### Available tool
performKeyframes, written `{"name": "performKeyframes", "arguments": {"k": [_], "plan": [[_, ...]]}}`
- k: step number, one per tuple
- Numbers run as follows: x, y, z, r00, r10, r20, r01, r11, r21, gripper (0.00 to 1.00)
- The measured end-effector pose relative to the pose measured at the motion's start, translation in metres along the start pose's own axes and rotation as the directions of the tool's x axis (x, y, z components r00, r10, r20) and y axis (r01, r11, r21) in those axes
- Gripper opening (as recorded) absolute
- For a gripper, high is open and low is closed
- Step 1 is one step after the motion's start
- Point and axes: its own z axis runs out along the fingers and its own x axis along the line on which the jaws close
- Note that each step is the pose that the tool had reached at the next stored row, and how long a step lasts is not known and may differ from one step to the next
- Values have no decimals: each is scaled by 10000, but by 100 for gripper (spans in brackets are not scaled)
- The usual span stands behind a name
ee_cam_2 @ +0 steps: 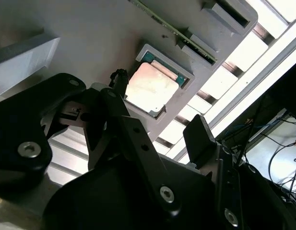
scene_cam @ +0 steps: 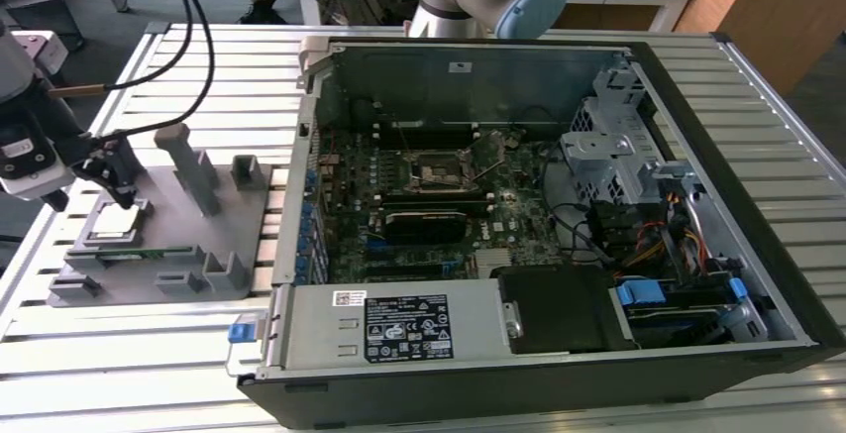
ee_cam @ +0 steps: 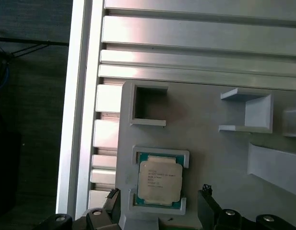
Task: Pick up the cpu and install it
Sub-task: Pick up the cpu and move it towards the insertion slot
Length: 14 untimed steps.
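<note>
Exterior view: pick step in hand, cpu not yet grasped

The exterior view puts the gripper [scene_cam: 93, 195] at its left, over a grey moulded holder [scene_cam: 178, 230] that rests on the slatted aluminium worktop [scene_cam: 133, 354]. The cpu [scene_cam: 113, 223] lies flat in a square pocket of that holder, silver top upward, just beside a green memory stick [scene_cam: 126, 253] seated on edge in a slot. The open computer case [scene_cam: 740, 156] stands well apart, toward the exterior view's right, with the motherboard socket [scene_cam: 441, 170] inside it.

Both wrist views show the gripper [ee_cam: 159, 194] spread, its black fingers [ee_cam: 207, 203] standing one to each side of the cpu [ee_cam: 159, 179] and gripping nothing. In the second wrist view the cpu [ee_cam_2: 150, 86] sits between the fingertips of the gripper [ee_cam_2: 157, 104], with a gap on either side.

Assessment: the work stands at the approach to the pick, and installation has not begun. A sound grasp calls for the fingers to meet two opposite edges of the chip squarely, clear of the pocket walls, and for the chip to be kept level.

Not determined:
- Whether the fingertips are level with the chip or above it.
- Whether the socket's cover is open or its seat is bare.
- The chip's underside and its orientation mark.
</note>
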Motion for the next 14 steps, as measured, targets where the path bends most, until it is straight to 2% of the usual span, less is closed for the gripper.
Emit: {"name": "performKeyframes", "arguments": {"k": [8,14], "plan": [[-6,-3,126,10000,5,0,-5,10000,1,73],[-9,20,193,9999,102,2,-102,9999,16,73]]}}
